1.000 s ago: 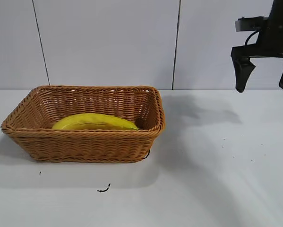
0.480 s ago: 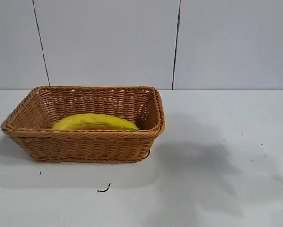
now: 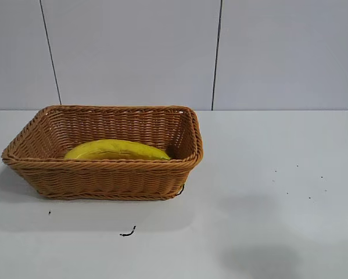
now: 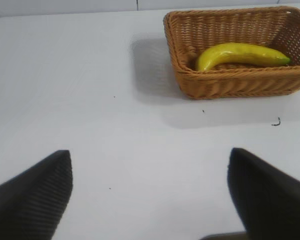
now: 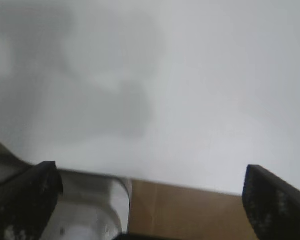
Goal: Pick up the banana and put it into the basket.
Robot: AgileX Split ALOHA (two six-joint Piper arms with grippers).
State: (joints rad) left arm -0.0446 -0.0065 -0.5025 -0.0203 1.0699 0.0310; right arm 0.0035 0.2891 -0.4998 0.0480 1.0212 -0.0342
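Note:
The yellow banana (image 3: 117, 150) lies inside the tan wicker basket (image 3: 104, 174) at the left of the white table. Both also show in the left wrist view, the banana (image 4: 240, 54) lying in the basket (image 4: 230, 85). My left gripper (image 4: 150, 192) is open and empty, well back from the basket over bare table. My right gripper (image 5: 150, 200) is open and empty, over the table's edge, away from the basket. Neither gripper shows in the exterior view.
A small dark scrap (image 3: 127, 233) lies on the table in front of the basket. Small dark specks (image 3: 309, 197) dot the table at the right. A brown surface (image 5: 190, 212) and a white rounded part (image 5: 89, 210) lie beyond the table edge in the right wrist view.
The right gripper was at the upper right of the exterior view a second ago and has left that view. Its shadow on the table has moved toward the front. The banana and basket have not moved.

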